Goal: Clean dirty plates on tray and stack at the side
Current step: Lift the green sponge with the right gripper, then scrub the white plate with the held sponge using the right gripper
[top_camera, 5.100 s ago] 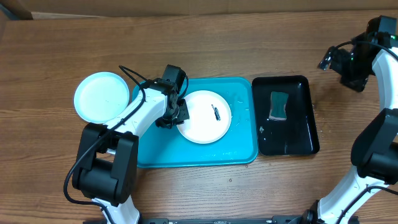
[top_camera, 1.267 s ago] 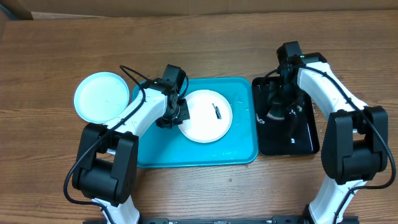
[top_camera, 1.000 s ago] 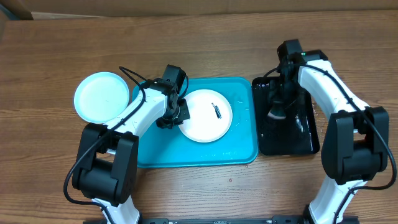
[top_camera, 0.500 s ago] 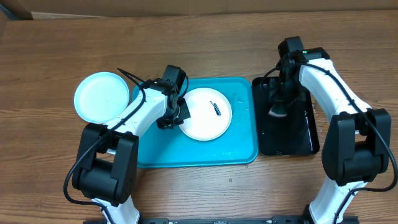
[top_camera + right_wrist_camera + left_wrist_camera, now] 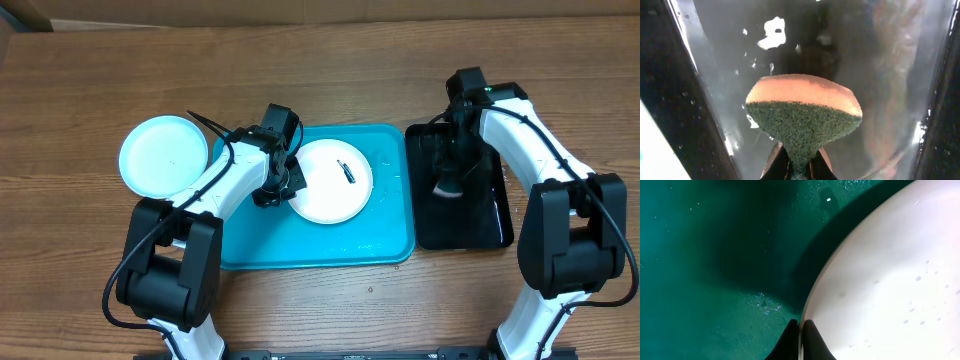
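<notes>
Plates sit in two places. A white plate [image 5: 330, 182] lies inside the turquoise tray [image 5: 385, 235], toward its upper middle, with a small dark smear [image 5: 346, 171] just right of its centre. A pale blue plate [image 5: 160, 157] rests on the wooden table [image 5: 90, 80], just beside the tray's left end and apart from the white one.

At the white plate's left edge is the left gripper [image 5: 283, 183]. In the wrist view its two dark fingertips [image 5: 790, 341] are drawn close together with the plate's rim [image 5: 812, 297] pinched between them, above the wet green tray floor [image 5: 700, 255]. Fine droplets [image 5: 918, 278] dot the plate's surface.

A black tray [image 5: 492, 225] lies just beside the turquoise tray's right end. Over its upper half hangs the right gripper [image 5: 452, 165], its jaws squeezed onto a sponge [image 5: 804, 115]. The sponge's green scouring side faces the wrist camera, with an orange layer beyond it. Below the sponge, the black tray's floor [image 5: 715, 90] is wet and glossy.
</notes>
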